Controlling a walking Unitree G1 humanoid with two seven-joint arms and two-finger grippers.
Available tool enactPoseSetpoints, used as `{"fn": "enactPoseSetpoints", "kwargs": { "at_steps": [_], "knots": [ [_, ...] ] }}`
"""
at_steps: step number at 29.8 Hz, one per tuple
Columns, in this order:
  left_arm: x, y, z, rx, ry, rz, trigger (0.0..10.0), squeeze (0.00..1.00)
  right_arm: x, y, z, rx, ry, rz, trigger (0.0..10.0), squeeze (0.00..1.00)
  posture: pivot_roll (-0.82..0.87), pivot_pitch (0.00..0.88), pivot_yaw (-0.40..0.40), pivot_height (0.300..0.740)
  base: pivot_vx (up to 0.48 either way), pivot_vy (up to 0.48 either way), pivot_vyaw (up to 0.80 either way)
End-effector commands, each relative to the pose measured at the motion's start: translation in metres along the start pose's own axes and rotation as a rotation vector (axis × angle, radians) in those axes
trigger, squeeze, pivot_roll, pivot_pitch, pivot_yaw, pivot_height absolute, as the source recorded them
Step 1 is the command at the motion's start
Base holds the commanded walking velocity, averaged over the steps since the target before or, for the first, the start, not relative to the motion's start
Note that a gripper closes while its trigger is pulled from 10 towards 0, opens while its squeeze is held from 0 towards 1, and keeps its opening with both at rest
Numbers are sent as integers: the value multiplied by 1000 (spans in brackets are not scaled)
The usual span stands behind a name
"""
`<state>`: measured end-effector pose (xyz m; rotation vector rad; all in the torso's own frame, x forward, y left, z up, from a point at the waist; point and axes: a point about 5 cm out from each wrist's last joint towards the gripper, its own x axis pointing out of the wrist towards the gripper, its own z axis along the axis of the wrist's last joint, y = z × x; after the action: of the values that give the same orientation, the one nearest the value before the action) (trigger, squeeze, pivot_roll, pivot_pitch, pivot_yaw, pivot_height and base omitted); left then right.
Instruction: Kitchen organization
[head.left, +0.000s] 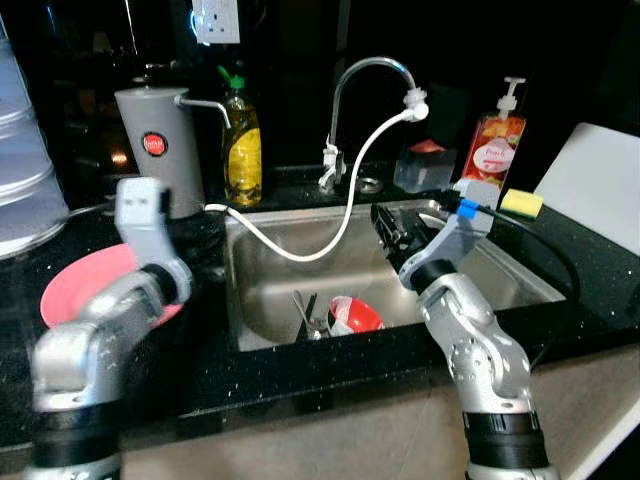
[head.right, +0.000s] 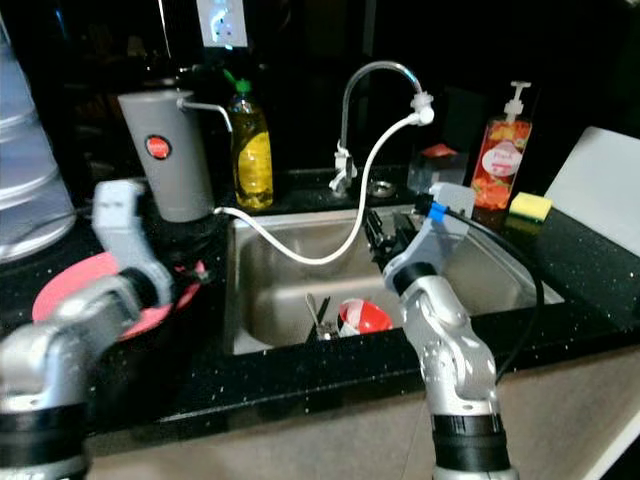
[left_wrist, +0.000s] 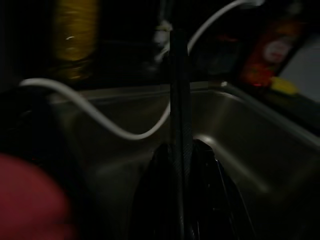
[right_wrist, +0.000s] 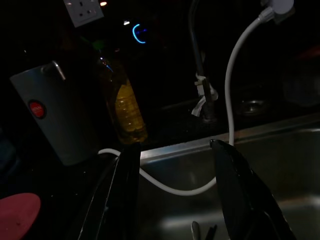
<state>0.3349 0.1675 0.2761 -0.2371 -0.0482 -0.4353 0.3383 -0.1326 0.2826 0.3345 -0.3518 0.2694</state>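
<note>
Standing at a black speckled countertop (head.left: 300, 375), the robot faces a stainless steel sink (head.left: 480, 262) with both arms raised. The right gripper (head.left: 393, 232) hangs over the sink's middle, above the basin and pointing toward its back wall; in the right wrist view its two black fingers (right_wrist: 127, 185) are spread well apart with nothing between them. The left gripper (left_wrist: 179, 100) is at the sink's left edge, beside a pink plate (head.left: 75, 285) lying on the counter; its fingers look pressed together into one dark bar, holding nothing that can be made out.

Low in the basin lie a red and white bowl (head.left: 352, 314) and, just beside it, some metal cutlery (head.left: 308, 316). A white hose (head.left: 330, 240) droops from the faucet (head.left: 372, 75) spout down across the sink to a grey water dispenser (head.left: 160, 140) on the left counter. Next to the dispenser stands a yellow dish soap bottle (head.left: 243, 145); on the right are a red pump soap bottle (head.left: 494, 140) and a yellow sponge (head.left: 521, 202).

The step in hand seems to be reaching into the sink for the dishes, with nothing grasped yet. The next move likely calls for moving the left gripper over to the sink, keeping the right one still, and steering clear of the sagging hose, which crosses the basin just behind the gripper and could snag.
</note>
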Motion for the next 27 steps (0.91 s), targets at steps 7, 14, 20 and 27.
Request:
{"fn": "enactPoseSetpoints", "kwargs": {
  "at_steps": [7, 14, 20, 27],
  "knots": [
    [47, 2, -13, -35, 73, 117, 10000, 0, -1, 4, 10, -23, -38, 23, 10000, 0, -36, 30, -8, 740, 0, 0, 0],
    [72, 2, -13, 1, 136, 151, 10000, 0, -1, 9, 12, -30, -46, 57, 10000, 0, -31, 29, -3, 740, 0, 0, 0],
    [87, -4, -25, 36, 215, 85, 10000, 0, -1, 12, 14, -37, -53, 67, 10000, 0, -42, 30, 1, 740, 0, 0, 0],
    [87, 1, -40, 53, 256, 130, 10000, 1000, -3, 9, 14, -40, -48, 57, 10000, 0, -47, 34, 1, 740, 0, 0, 0]
  ]
}}
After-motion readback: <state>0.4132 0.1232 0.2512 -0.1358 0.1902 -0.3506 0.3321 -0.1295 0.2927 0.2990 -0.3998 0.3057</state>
